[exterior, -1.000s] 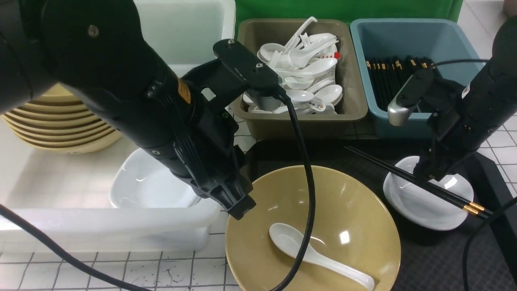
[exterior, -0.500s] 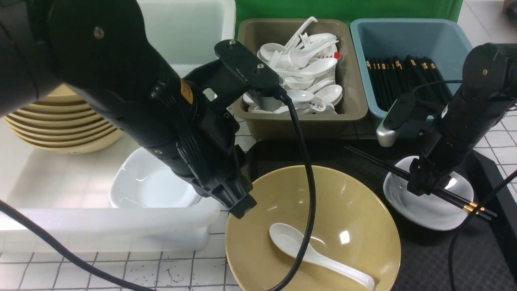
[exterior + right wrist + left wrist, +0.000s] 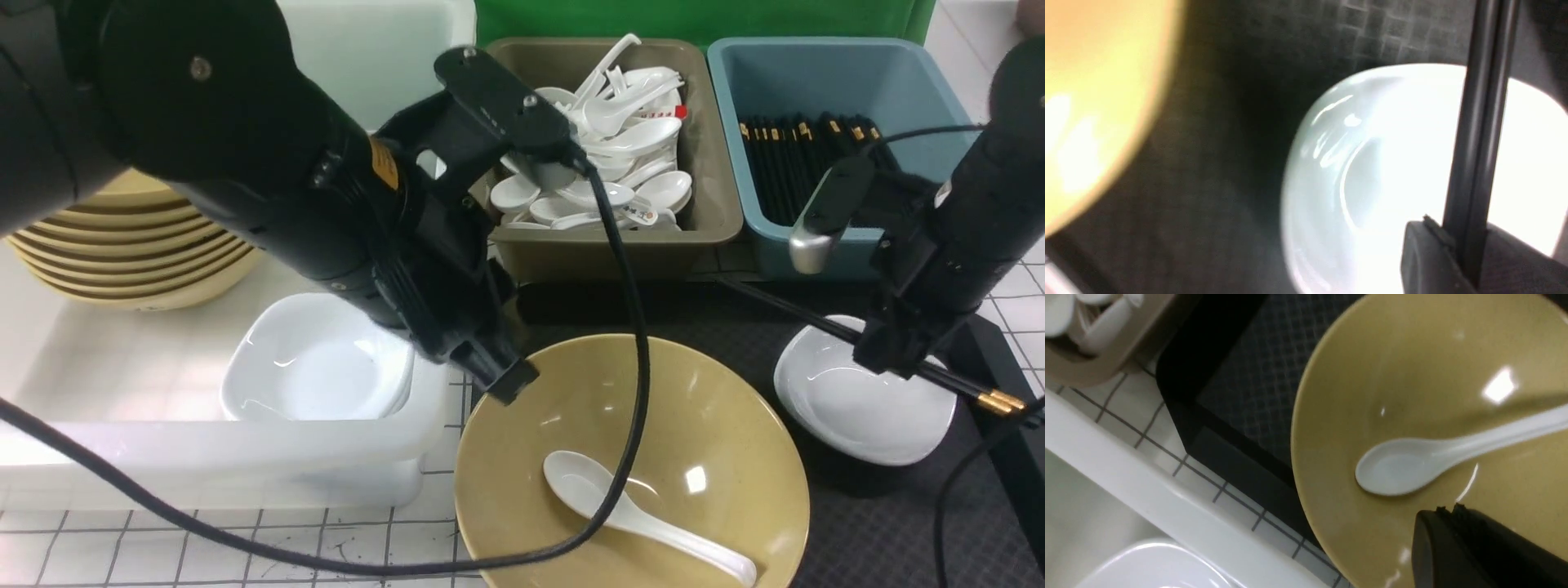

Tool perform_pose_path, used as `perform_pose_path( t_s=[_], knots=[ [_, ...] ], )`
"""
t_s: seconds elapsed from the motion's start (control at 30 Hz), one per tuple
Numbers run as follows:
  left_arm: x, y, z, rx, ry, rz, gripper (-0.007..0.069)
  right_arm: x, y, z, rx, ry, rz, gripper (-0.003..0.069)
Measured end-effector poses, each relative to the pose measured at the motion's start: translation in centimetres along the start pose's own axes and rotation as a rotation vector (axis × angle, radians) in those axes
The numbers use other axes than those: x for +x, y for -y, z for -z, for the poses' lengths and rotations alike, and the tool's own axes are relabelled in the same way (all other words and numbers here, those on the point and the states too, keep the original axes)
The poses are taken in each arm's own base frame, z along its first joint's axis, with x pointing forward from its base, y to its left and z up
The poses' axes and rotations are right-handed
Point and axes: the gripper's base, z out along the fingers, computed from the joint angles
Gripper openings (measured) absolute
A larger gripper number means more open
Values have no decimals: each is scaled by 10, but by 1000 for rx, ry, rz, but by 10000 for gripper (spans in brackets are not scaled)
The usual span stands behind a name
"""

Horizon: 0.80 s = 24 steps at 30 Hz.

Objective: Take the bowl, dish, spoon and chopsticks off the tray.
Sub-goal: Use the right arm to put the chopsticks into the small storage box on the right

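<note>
The tan bowl (image 3: 710, 408) (image 3: 1412, 375) sits on the black tray (image 3: 882, 531) (image 3: 1241, 375) with the white spoon (image 3: 645, 523) (image 3: 1400, 469) lying inside it. My left gripper (image 3: 510, 380) (image 3: 1447, 508) hangs shut and empty over the bowl's left rim. To the right, the small white dish (image 3: 857, 408) (image 3: 1372, 183) rests on the tray. My right gripper (image 3: 894, 355) (image 3: 1461, 245) is shut on the black chopsticks (image 3: 784, 310) (image 3: 1482, 122), holding them slanted just above the dish, gold-banded ends toward the right.
A translucent white tub (image 3: 204, 449) on the left holds stacked white dishes (image 3: 318, 367) and stacked tan bowls (image 3: 131, 245). Behind the tray stand a tan bin (image 3: 620, 253) full of white spoons and a blue bin (image 3: 800, 73) of black chopsticks.
My right gripper dipped to the chopsticks on the dish, closed on them and raised them, shifting right. My left arm rose slightly and its gripper moved right over the bowl's rim.
</note>
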Motion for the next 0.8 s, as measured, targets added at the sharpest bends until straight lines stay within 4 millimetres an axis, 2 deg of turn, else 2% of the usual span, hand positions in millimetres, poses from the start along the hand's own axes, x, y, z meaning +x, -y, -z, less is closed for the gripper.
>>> perform_pose_path(
  t_s=[0.1, 0.2, 0.27, 0.37, 0.47, 0.5, 0.6, 0.67, 0.7, 0.8],
  knots=[
    [-14, -5, -5, -19, 77, 43, -13, -4, -4, 37, 62, 82, -70, 159],
    [-29, -10, -11, -25, 100, 55, -13, -8, 2, 55, 113, 147, -150, 159],
    [-56, -21, -23, -51, 154, 58, -13, -17, 23, 76, 212, 297, -327, 159],
    [-78, -30, -33, -84, 214, 49, -13, -23, 45, 82, 277, 423, -486, 159],
    [-97, -37, -43, -104, 257, 42, -13, -31, 68, 77, 320, 551, -652, 159],
    [-104, -40, -47, -113, 275, 37, -13, -35, 82, 67, 329, 606, -741, 159],
    [-110, -42, -45, -126, 301, 31, -13, -40, 97, 53, 337, 650, -805, 159],
    [-111, -43, -43, -135, 307, 24, -13, -44, 108, 37, 340, 662, -835, 159],
    [-111, -43, -43, -146, 305, 15, -13, -48, 119, 18, 338, 657, -852, 159],
    [-110, -45, -43, -162, 292, 0, -13, -50, 127, 2, 334, 644, -862, 174]
  ],
)
